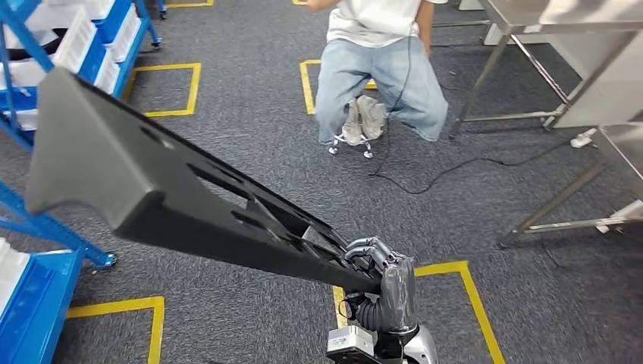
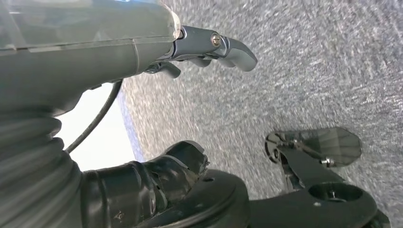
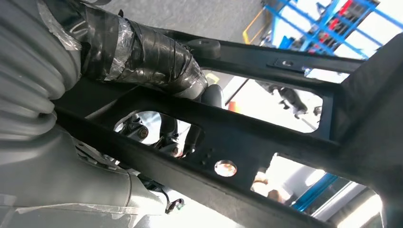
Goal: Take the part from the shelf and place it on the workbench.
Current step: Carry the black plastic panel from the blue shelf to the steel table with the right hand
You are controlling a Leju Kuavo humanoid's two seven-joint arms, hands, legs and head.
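Part [image 1: 152,186] hiding right hand [image 1: 383,273] fingers

A person [image 1: 379,68] sits, perhaps on a stool [image 1: 350,144], on grey carpet [image 1: 250,114].

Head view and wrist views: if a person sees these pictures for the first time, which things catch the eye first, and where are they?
First comes the long black plastic part with cut-out slots, reaching diagonally across the head view and gripped at its lower end by the right hand. Behind it a person in pale jeans sits on a stool on the grey carpet. Blue metal shelves stand at the left, steel tables at the right.
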